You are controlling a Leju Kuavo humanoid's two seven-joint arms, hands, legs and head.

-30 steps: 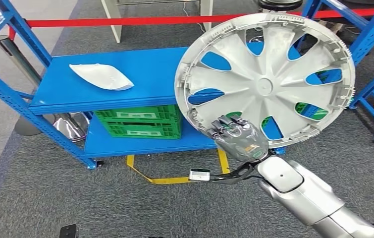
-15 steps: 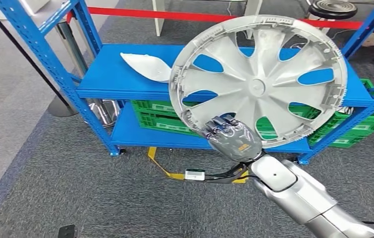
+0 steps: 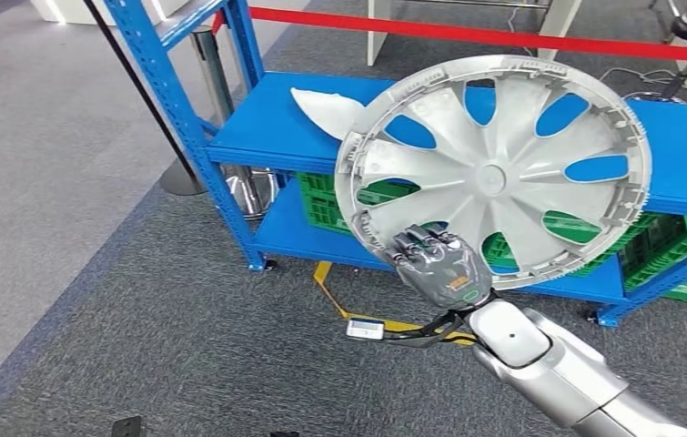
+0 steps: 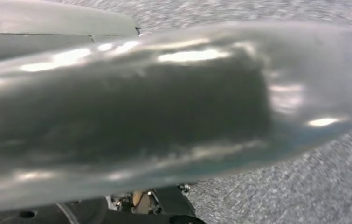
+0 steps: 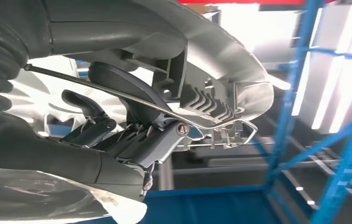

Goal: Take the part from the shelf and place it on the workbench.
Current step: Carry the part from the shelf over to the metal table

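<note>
The robot's right hand (image 3: 438, 266) gripped the lower rim of a big silver wheel cover (image 3: 494, 168), its fingers (image 5: 90, 105) hooked over the edge and through to the ribbed inner side. The cover was off the blue shelf (image 3: 257, 137) and held up in the air, its face toward the robot's head and tilted a little, in front of the middle shelf board. A white molded piece (image 3: 321, 111) lay on that board, partly hidden behind the cover's rim, and green crates (image 3: 321, 202) sat on the board beneath. A red barrier strap (image 3: 394, 25) ran across behind the shelf. By my reckoning the taking step was finished and the carrying step was in hand; no bench showed from where the robot looked. The next move would call for turning toward the bench with the cover kept clear of the blue uprights, a firm grip on that one spot of rim, since so wide a disc held at its edge would tend to swing, and then laying it flat. Of the left hand I could not tell the state; its wrist picture was a blurred grey shape over carpet.
</note>
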